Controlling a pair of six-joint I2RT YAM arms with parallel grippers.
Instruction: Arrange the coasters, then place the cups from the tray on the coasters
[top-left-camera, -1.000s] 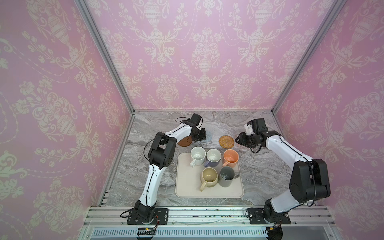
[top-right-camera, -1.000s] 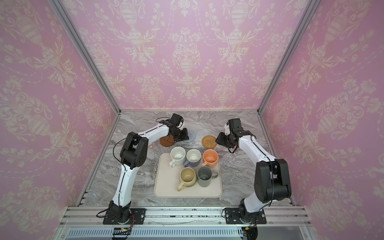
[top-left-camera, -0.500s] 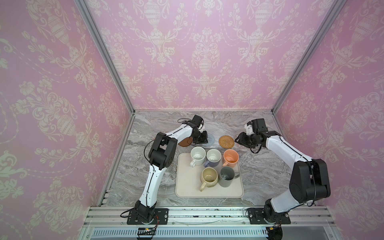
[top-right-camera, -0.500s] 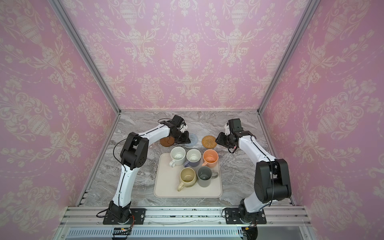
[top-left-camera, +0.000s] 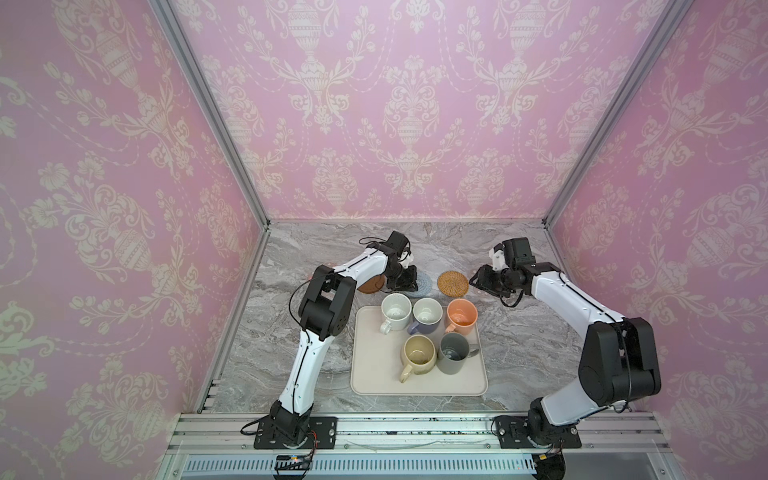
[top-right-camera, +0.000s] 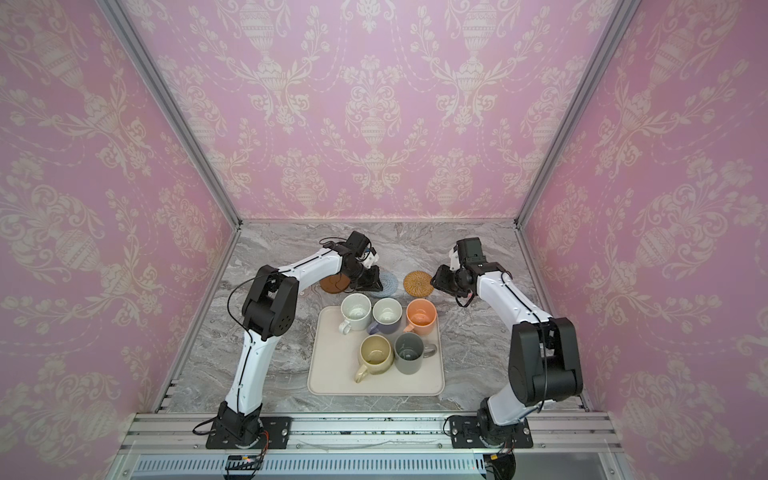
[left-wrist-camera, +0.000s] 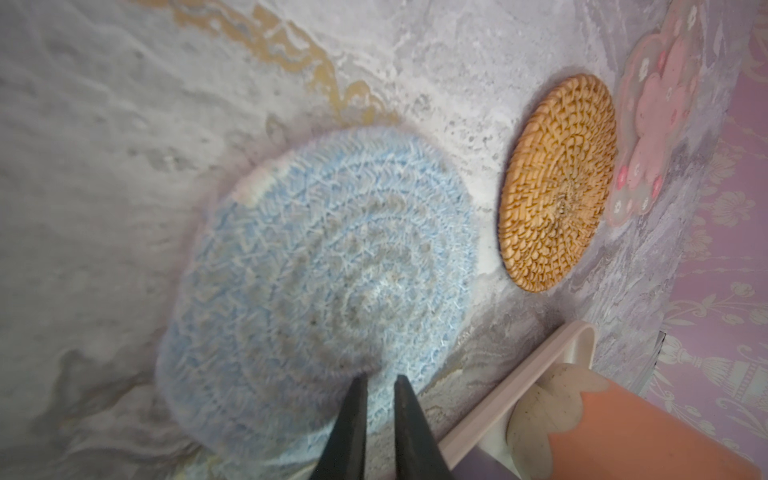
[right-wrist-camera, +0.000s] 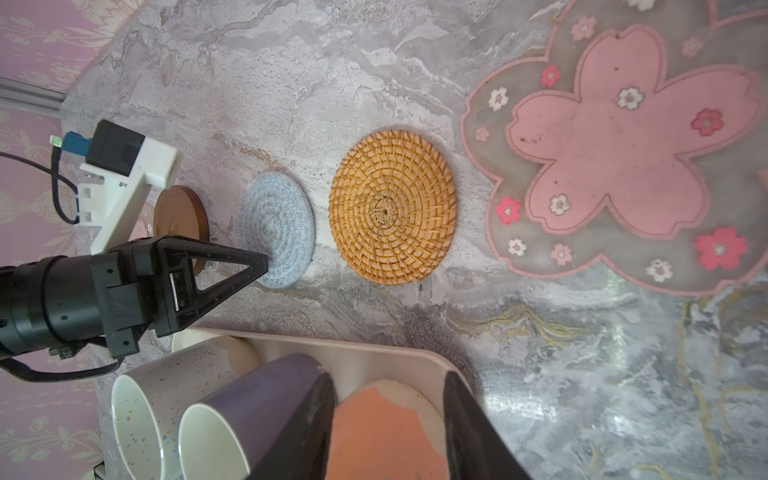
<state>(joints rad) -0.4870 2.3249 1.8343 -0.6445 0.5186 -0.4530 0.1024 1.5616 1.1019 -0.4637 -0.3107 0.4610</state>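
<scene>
Listing the left gripper (left-wrist-camera: 380, 376): fingers drawn to a narrow slit, tips on the left edge of the blue-grey crocheted coaster (left-wrist-camera: 324, 270); you cannot tell whether they pinch it. That coaster lies flat just beyond the tray's (top-left-camera: 374, 374) far rim, between the brown wooden disc (right-wrist-camera: 180, 220) on its left and the rattan disc (top-left-camera: 452, 283) on its right. Right gripper (right-wrist-camera: 389, 376): spread, empty, farther right, so your left arm is nearer.

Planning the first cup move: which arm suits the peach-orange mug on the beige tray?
Right, likely: the right gripper hangs open by the peach-orange mug; the left gripper is at the blue-grey crocheted coaster.
</scene>
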